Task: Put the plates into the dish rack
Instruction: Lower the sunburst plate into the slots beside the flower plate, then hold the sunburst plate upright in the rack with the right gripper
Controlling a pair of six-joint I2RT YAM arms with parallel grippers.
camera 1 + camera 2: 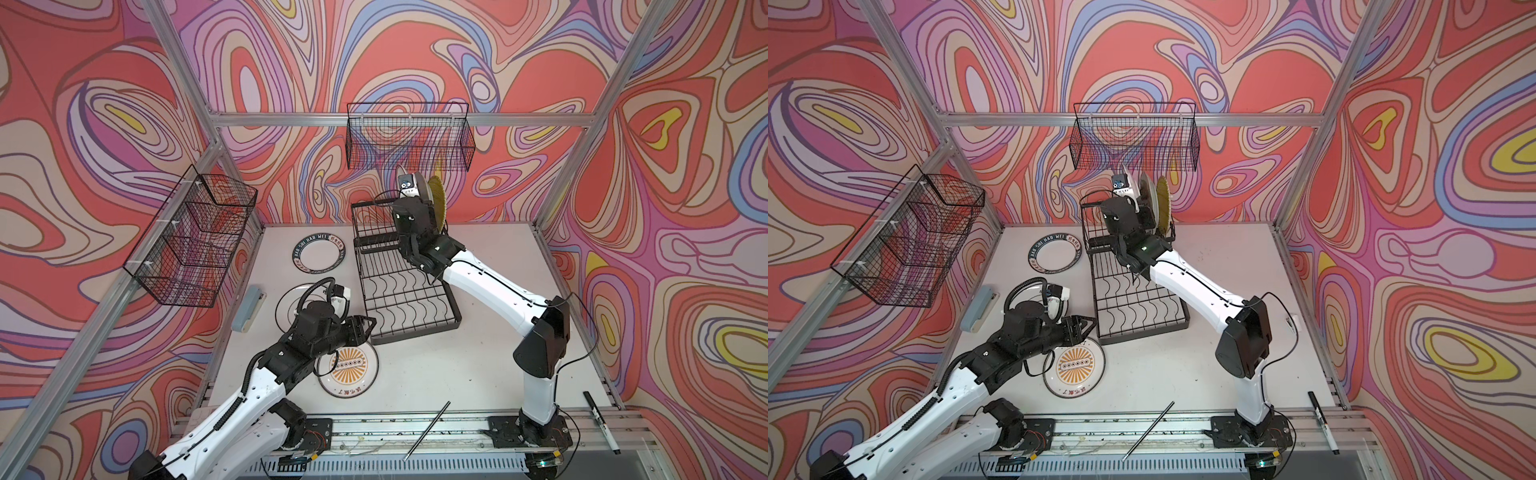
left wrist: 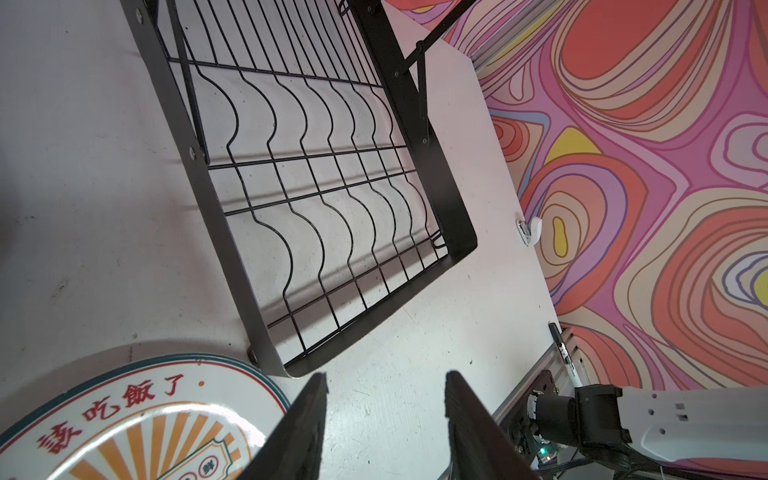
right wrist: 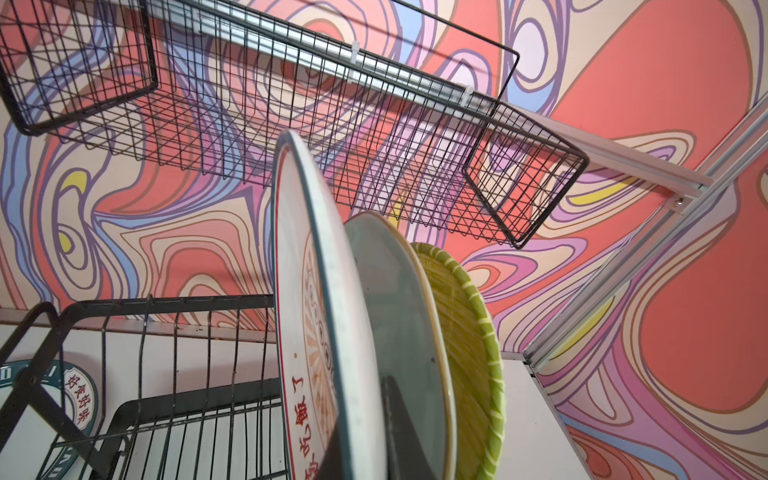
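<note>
Hovering with jaws spread, the left gripper (image 2: 384, 378) hangs above the rack-side rim of the flat sunburst plate (image 2: 124, 415), which lies just beside the dish rack's (image 1: 415, 333) front-left corner; this arm is nearer. The right gripper (image 3: 370, 415) pinches the upright sunburst plate (image 3: 316, 291) in the raised tier.

The tabletop (image 1: 490, 353) bears the dish rack (image 1: 417, 332), a lettered plate (image 1: 319, 257), a ringed plate (image 1: 286, 311) (partly hidden), a sunburst plate (image 1: 349, 370) and a grey-blue box (image 1: 248, 308).

The rack's (image 1: 417, 331) lower tray lies open — a sunburst plate (image 3: 296, 291) and two more crowd the upper tier's right end, left slots free — wall basket (image 1: 409, 137) overhead.
</note>
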